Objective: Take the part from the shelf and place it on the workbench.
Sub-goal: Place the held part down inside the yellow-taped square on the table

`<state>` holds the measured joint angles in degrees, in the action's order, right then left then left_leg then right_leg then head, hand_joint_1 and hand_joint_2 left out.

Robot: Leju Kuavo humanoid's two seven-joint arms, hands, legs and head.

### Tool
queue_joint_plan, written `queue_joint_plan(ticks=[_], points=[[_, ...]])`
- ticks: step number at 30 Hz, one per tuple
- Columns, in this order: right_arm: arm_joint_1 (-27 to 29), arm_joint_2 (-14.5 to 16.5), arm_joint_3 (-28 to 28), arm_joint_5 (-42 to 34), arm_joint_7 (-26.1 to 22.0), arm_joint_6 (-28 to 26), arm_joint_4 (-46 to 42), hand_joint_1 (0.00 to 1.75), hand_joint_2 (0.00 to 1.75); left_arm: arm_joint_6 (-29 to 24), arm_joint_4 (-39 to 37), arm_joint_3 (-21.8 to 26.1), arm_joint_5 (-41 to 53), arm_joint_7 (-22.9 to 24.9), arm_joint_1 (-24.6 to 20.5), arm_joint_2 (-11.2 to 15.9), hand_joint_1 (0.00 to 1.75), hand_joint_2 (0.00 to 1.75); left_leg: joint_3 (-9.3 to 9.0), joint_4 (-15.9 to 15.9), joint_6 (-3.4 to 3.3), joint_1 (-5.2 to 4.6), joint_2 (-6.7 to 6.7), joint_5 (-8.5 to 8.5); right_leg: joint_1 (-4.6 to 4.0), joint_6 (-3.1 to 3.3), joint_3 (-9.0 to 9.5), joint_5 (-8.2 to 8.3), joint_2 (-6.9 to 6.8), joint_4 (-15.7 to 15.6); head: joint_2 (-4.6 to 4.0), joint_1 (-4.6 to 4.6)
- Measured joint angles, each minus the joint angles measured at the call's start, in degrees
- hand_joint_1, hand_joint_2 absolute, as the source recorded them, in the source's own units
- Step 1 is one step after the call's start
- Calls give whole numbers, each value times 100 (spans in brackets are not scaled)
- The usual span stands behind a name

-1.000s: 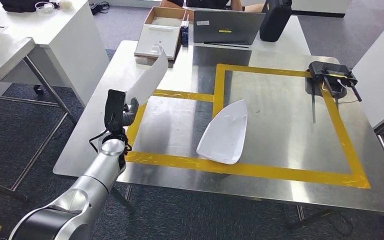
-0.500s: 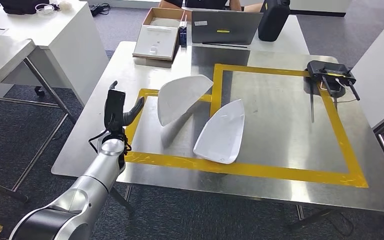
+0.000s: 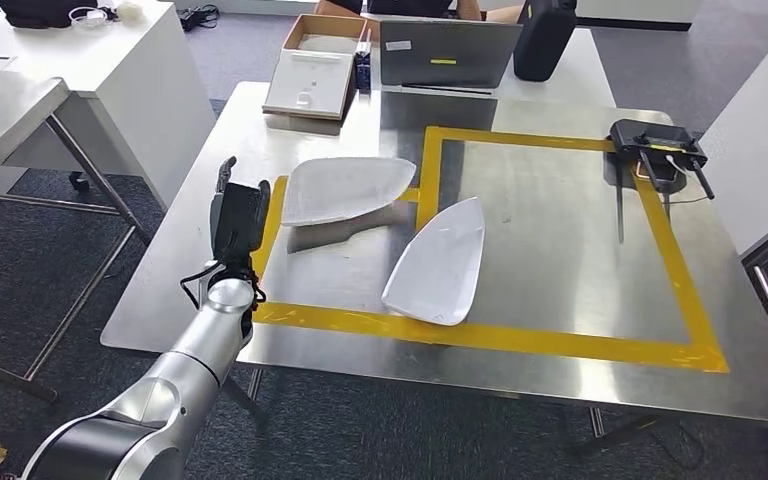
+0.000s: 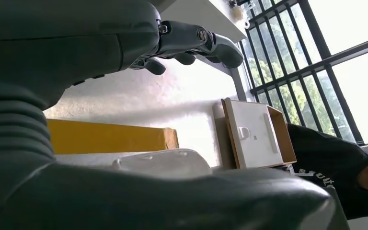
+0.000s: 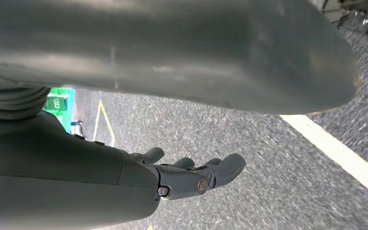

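White part lies flat, tapered end pointing right.

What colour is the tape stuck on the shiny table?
Yellow. The tape marks out a big square on the metal table, clearest in the head view.

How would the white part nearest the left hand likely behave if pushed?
The white part looks like a thin curved shell, so probably light and apt to rock. The steel workbench looks smooth, so it would likely slide easily. The open left hand is apart from it.
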<state>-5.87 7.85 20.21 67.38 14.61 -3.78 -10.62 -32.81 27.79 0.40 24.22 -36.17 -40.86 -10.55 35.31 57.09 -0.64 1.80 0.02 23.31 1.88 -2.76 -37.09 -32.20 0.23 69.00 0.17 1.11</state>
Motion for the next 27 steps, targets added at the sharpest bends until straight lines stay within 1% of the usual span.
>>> queue_joint_plan(ticks=[1, 2, 3, 4, 5, 7, 8, 9, 10, 11, 12, 13, 14, 15, 16, 17, 18, 19, 20, 22, 24, 25, 26, 27], points=[[-5, -4, 2, 1, -2, -1, 0, 0, 0, -18, 2, -1, 17, -1, -3, -2, 0, 0, 32, 48, 52, 32, 0, 6, 41, -52, 212, 163, -12, -409, 0, -1], [-9, 0, 4, 2, -7, -1, 0, 0, 0, -29, 8, -1, 28, 0, -5, -4, 0, 0, 66, 93, 115, 53, -7, 12, 53, -79, 385, 305, 2, -712, 0, -5], [-12, 3, 5, 2, -11, -2, 0, 0, 0, -39, 15, -1, 35, -1, -8, -8, 0, 0, 93, 138, 179, 58, -17, 16, 59, -71, 482, 389, 22, -904, 0, -9], [-16, 7, 7, 3, -14, -3, 0, 0, 0, -44, 25, -2, 39, -1, -11, -11, 0, 0, 119, 172, 240, 54, -30, 13, 52, -30, 501, 396, 47, -965, 0, -11], [-18, 10, 8, 3, -19, -5, 0, 0, 0, -46, 35, -2, 40, -1, -13, -13, 0, 0, 134, 177, 295, 45, -43, -4, 32, 41, 457, 402, 76, -902, 0, -12], [-21, 7, 10, 3, -20, -8, 0, 0, 0, -48, 45, -3, 42, 3, -16, -5, 0, 0, 182, 194, 378, 59, -48, -9, 36, 183, 386, 400, 73, -899, 0, -4], [-19, 8, 10, 3, -21, -9, 0, 0, 0, -48, 45, -3, 42, 6, -14, 2, 0, 0, 234, 280, 397, 66, -37, 88, 33, 243, 349, 434, 66, -899, 0, 2], [-17, 8, 10, 3, -21, -9, 0, 0, 0, -48, 45, -3, 42, 8, -13, 8, 0, 0, 320, 481, 402, 67, -28, 267, 28, 298, 308, 475, 57, -903, 0, 8], [-16, 9, 11, 3, -21, -10, 0, 0, 0, -48, 45, -3, 46, 9, -13, 11, 0, 0, 434, 804, 395, 56, -19, 521, 12, 340, 262, 516, 47, -904, 0, 15], [-16, 9, 11, 3, -21, -10, 0, 0, 0, -48, 43, -3, 59, 13, -11, 10, 0, 0, 559, 1203, 384, 40, -15, 784, -9, 371, 214, 555, 41, -903, 0, 19], [-15, 9, 12, 3, -21, -11, 0, 0, 0, -50, 38, -3, 81, 21, -8, 10, 0, 0, 658, 1574, 370, 21, -16, 980, -34, 391, 164, 593, 36, -902, 0, 21], [-15, 9, 13, 3, -21, -11, 0, 0, 0, -54, 33, -5, 108, 32, -5, 10, 0, 0, 691, 1819, 346, 0, -16, 1080, -62, 405, 113, 632, 33, -901, 0, 22], [-14, 9, 15, 3, -21, -11, 0, 0, 0, -59, 27, -7, 134, 44, -3, 10, 0, 0, 622, 1855, 306, -25, -16, 1073, -90, 415, 63, 672, 32, -899, 0, 22], [-13, 9, 17, 3, -22, -11, 0, 0, 0, -63, 23, -9, 153, 54, -4, 10, 0, 0, 438, 1664, 250, -55, -17, 981, -117, 420, 15, 712, 34, -899, 0, 22], [-14, 10, 20, 3, -22, -11, 0, 0, 0, -66, 25, -11, 167, 58, -9, 10, 0, 0, 158, 1292, 178, -94, -21, 861, -138, 420, -25, 752, 36, -898, 0, 22], [-15, 16, 21, 3, -23, -11, 0, 0, 0, -66, 30, -13, 178, 60, -17, 10, 0, 0, -119, 879, 102, -136, -23, 797, -151, 417, -54, 786, 37, -898, 0, 20], [-15, 22, 21, 3, -24, -11, 0, 0, 0, -66, 35, -13, 186, 60, -24, 10, 0, 0, -332, 550, 43, -168, -25, 772, -157, 413, -70, 810, 37, -897, 0, 19], [-15, 28, 21, 3, -25, -11, 0, 0, 0, -66, 40, -14, 192, 59, -29, 10, 0, 0, -457, 349, 3, -191, -27, 787, -157, 409, -76, 824, 37, -896, 0, 17], [-14, 33, 21, 3, -25, -11, 0, 0, 0, -65, 43, -14, 194, 59, -32, 10, 0, 0, -486, 285, -13, -201, -25, 823, -156, 406, -79, 829, 36, -896, 0, 16], [-13, 38, 22, 2, -25, -11, 0, 0, 0, -65, 46, -14, 197, 59, -32, 9, 0, 0, -501, 269, -13, -204, -21, 832, -161, 400, -84, 833, 35, -896, 0, 15], [-13, 41, 23, 2, -33, -10, 0, 0, 0, -65, 51, -21, 208, 53, -36, 1, 0, 0, -504, 256, 20, -226, -9, 755, -156, 360, -80, 866, 27, -910, 0, 21], [-14, 41, 26, 5, -40, -10, 0, 0, 0, -64, 54, -30, 222, 52, -42, -9, 0, 0, -488, 218, 1, -223, 2, 660, -151, 307, -97, 842, 22, -892, 0, 24], [-16, 41, 28, 10, -48, -9, 0, 0, 0, -61, 58, -39, 238, 53, -49, -19, 0, 0, -437, 182, -29, -217, 12, 542, -140, 252, -147, 706, 17, -773, 0, 20], [-19, 42, 31, 17, -53, -9, 0, 0, 0, -56, 63, -46, 252, 56, -51, -25, 0, 0, -371, 138, -77, -204, 19, 454, -131, 202, -233, 481, 14, -539, 0, 14]])
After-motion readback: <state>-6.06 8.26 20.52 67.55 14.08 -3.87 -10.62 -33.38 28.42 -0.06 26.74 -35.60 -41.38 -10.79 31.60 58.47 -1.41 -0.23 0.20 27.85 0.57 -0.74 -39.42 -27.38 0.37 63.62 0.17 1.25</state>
